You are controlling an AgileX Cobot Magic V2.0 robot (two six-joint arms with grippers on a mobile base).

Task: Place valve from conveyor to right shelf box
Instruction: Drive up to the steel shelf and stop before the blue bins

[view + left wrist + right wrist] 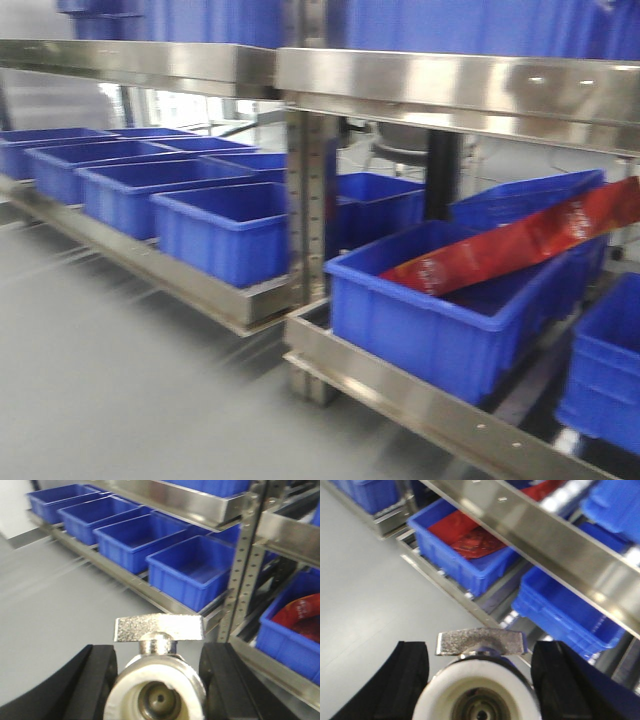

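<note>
In the left wrist view a silver valve (157,692) with a flat metal handle (159,629) sits between black fingers (97,680), and my left gripper (159,677) is shut on it, above the grey floor. In the right wrist view my right gripper (481,680) is shut on a second valve (480,700), its handle (481,642) on top. The right shelf's blue box (440,325) holds a red package (520,245); this blue box (470,567) lies ahead of the right gripper. The conveyor is out of view. Neither gripper shows in the front view.
A steel rack (300,250) carries a row of blue bins (215,225) on its left low shelf and more bins (605,370) at the right. A steel shelf beam (545,535) crosses above the right boxes. Grey floor (120,370) spreads before the rack.
</note>
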